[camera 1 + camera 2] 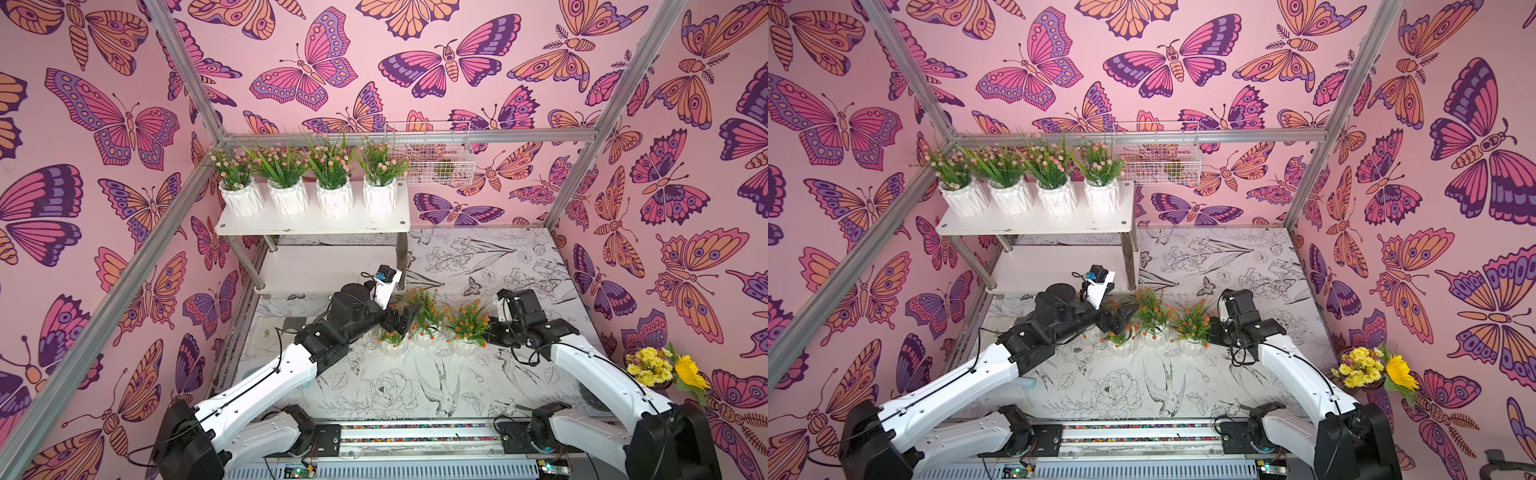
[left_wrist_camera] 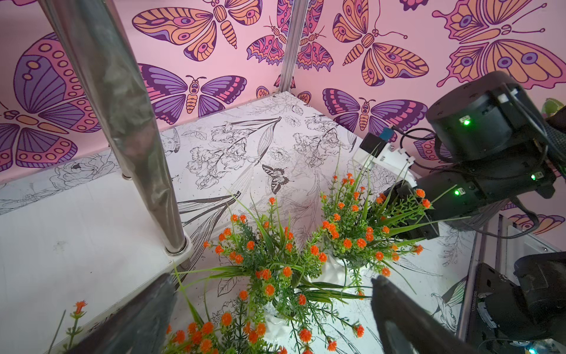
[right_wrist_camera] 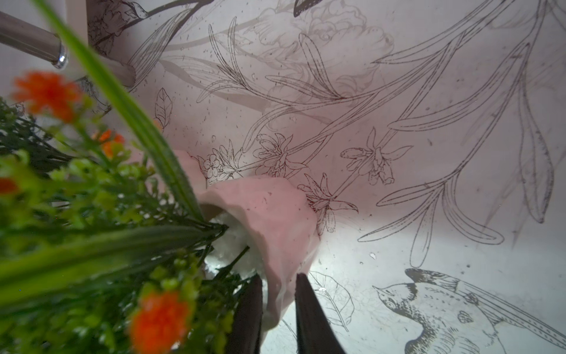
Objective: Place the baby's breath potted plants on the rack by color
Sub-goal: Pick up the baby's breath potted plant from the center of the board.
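The rack (image 1: 311, 226) stands at the back left, with a row of pink baby's breath potted plants (image 1: 286, 195) on its top board; its lower board (image 1: 324, 266) is bare. Three orange potted plants sit close together on the table in both top views: left (image 1: 390, 343), middle (image 1: 426, 322) and right (image 1: 467, 330). My left gripper (image 2: 272, 306) is open above the left and middle sprays, its fingers (image 2: 398, 312) wide apart and holding nothing. My right gripper (image 3: 278, 294) is closing on the rim of the right pot (image 3: 275, 214), one finger inside and one outside.
A white wire basket (image 1: 436, 153) hangs on the back wall beside the rack. A yellow sunflower bunch (image 1: 665, 368) sits at the right wall. A silver rack leg (image 2: 122, 122) rises close to my left gripper. Aluminium frame posts (image 1: 615, 112) border the table.
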You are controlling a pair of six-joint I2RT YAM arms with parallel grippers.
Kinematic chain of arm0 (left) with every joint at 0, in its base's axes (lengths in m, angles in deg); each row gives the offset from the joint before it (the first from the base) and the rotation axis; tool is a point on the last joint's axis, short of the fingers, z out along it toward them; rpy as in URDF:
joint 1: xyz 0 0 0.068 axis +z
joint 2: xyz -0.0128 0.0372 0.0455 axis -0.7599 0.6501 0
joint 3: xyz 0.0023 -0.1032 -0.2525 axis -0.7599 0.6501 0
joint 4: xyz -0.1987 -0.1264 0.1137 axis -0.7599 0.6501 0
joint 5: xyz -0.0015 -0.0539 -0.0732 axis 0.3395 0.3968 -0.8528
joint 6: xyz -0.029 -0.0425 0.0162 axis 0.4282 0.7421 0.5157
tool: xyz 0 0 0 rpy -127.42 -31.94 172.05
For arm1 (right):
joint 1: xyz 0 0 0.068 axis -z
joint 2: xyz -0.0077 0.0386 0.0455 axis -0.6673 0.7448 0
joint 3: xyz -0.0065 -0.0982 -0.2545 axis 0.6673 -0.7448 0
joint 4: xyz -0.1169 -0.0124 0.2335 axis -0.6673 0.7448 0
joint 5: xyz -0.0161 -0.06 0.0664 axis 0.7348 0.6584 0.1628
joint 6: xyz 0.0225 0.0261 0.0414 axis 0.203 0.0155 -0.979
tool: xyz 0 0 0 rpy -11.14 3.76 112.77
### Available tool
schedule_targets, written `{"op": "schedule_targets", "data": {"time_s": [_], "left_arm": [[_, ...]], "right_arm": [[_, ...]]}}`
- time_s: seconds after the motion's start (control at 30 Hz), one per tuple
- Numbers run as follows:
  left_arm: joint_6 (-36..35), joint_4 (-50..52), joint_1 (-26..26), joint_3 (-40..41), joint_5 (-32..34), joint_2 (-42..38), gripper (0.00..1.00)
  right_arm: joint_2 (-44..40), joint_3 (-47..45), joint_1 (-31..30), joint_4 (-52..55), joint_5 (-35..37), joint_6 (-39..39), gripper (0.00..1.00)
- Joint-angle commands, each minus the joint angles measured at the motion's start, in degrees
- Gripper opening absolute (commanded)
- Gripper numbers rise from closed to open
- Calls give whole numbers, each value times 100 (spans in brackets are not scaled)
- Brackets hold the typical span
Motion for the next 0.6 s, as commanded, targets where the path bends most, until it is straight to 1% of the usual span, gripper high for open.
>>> {"op": "schedule_targets", "data": {"time_s": [0.0,0.57], "left_arm": [[45,-109,-32,85,-44,-50,100],[3,-88,-32,19,-110,12,100]], "right_arm": [[83,201,-93,56,222,76,22],[553,499,-447,214,815,78,21]]}}
